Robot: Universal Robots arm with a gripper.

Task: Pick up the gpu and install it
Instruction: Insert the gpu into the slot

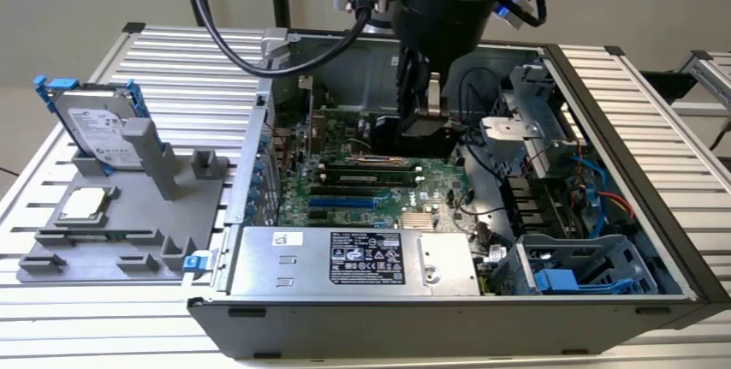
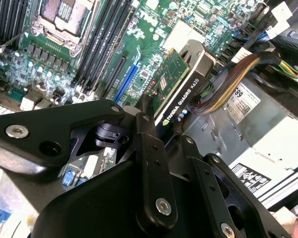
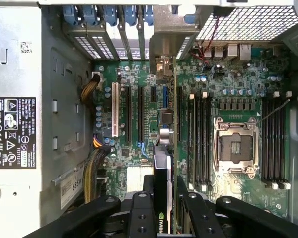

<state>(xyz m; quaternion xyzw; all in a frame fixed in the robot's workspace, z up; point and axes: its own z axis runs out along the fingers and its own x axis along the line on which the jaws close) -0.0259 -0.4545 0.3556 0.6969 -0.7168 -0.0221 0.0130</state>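
Deep inside the computer case (image 1: 639, 172), the gripper (image 3: 164, 196) clamps the gpu (image 3: 161, 163) edge-down above the motherboard (image 3: 228, 94) beneath it; pickup looks done, the card apparently not yet seated.

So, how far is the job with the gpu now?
Pickup looks done: the hand is shut on the gpu, held edge-on over the motherboard inside the open computer case. Left: the card does not look seated in an expansion slot yet.
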